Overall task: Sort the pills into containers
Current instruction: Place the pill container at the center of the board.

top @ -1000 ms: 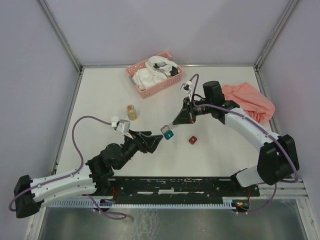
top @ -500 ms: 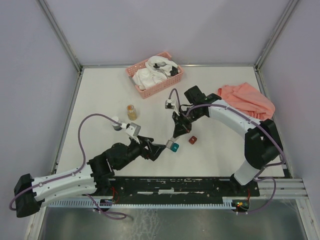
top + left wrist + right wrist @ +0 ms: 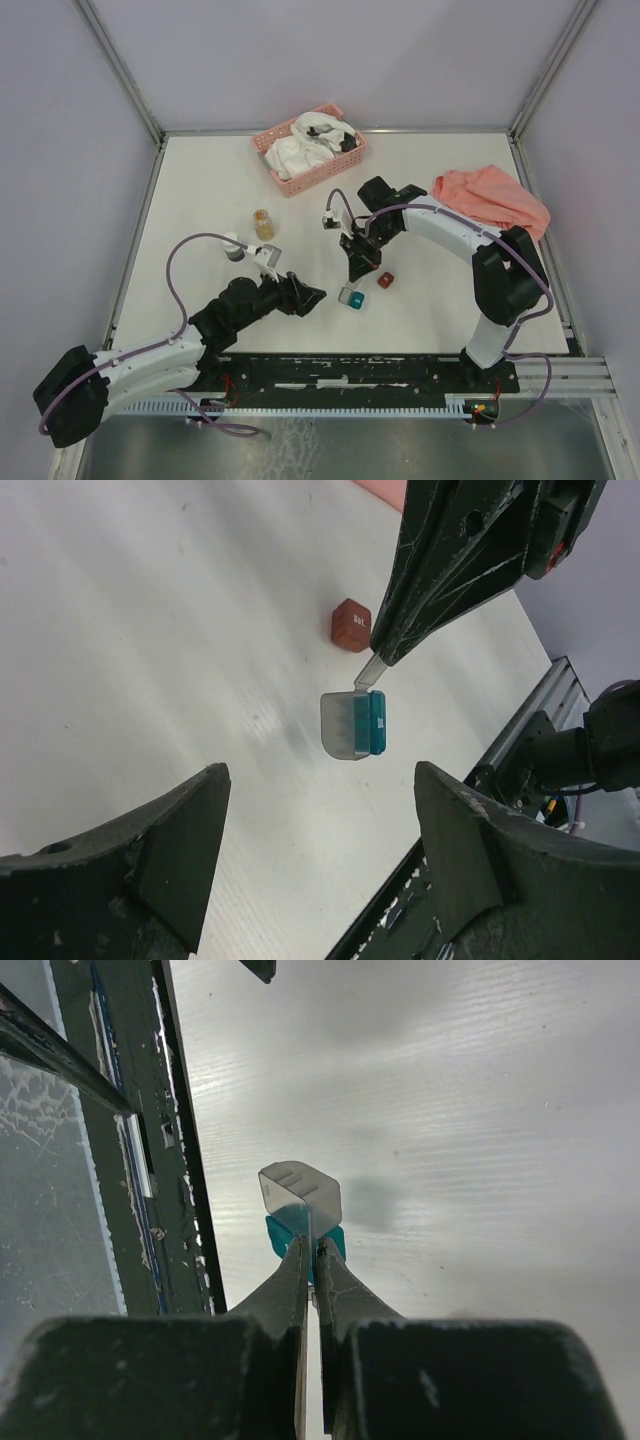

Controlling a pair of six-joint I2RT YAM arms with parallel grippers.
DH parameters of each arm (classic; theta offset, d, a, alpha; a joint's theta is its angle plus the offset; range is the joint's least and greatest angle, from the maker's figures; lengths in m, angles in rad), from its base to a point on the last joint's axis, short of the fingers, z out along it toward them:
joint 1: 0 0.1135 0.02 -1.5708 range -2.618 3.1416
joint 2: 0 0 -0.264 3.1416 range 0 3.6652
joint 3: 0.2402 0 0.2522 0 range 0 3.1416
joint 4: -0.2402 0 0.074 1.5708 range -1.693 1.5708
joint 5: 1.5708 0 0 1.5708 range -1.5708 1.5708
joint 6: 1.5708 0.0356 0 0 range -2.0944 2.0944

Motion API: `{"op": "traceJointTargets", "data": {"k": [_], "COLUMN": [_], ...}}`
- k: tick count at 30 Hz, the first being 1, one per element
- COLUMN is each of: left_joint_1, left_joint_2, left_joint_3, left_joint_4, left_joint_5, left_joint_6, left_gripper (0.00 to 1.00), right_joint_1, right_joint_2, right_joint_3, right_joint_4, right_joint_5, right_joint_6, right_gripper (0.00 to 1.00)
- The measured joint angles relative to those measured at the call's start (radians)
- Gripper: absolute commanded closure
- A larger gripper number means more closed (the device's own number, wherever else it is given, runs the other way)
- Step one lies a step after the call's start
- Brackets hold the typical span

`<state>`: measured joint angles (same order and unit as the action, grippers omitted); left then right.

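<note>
A teal container point(image 3: 351, 297) with a clear flip lid point(image 3: 300, 1188) hangs from my right gripper point(image 3: 353, 283), whose fingers are shut on the lid's thin tab point(image 3: 371, 670). In the right wrist view the teal box point(image 3: 335, 1238) shows just past the gripper point(image 3: 312, 1245). My left gripper point(image 3: 308, 297) is open and holds nothing, a short way left of the teal container point(image 3: 355, 723); its midpoint point(image 3: 320, 770) lies short of the box. A dark red container point(image 3: 384, 280) lies just to the right. The pills fill a small clear jar point(image 3: 263, 224) standing further back on the left.
A pink slatted basket point(image 3: 308, 150) with white items sits at the back. A pink cloth point(image 3: 490, 200) lies at the right edge. The black rail at the near table edge point(image 3: 180, 1160) runs close to the teal container.
My right gripper has carried the teal container toward the near edge. The left gripper shifted the same way, then drew slightly back from the box.
</note>
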<state>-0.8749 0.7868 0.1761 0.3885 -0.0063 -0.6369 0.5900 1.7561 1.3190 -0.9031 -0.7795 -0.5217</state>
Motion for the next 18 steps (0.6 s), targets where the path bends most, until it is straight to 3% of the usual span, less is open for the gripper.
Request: {"op": "traceJointTargets", "data": {"k": [9, 18], "left_joint_1": [0.016, 0.016], "left_joint_2": [0.254, 0.485], "left_joint_3": [-0.001, 0.049], "left_joint_4": [0.168, 0.262], "left_joint_5": [0.106, 0.168], "left_joint_6": [-0.075, -0.134], "left_gripper": [0.42, 0.44], "right_joint_1": [0.033, 0.043], "right_joint_2": [0.066, 0.125], "right_joint_3": [0.044, 0.082], "right_joint_4": [-0.037, -0.078], "right_joint_5": [0.031, 0.041], "right_joint_6": [-0.013, -0.026], "right_gripper": [0.94, 0.94]}}
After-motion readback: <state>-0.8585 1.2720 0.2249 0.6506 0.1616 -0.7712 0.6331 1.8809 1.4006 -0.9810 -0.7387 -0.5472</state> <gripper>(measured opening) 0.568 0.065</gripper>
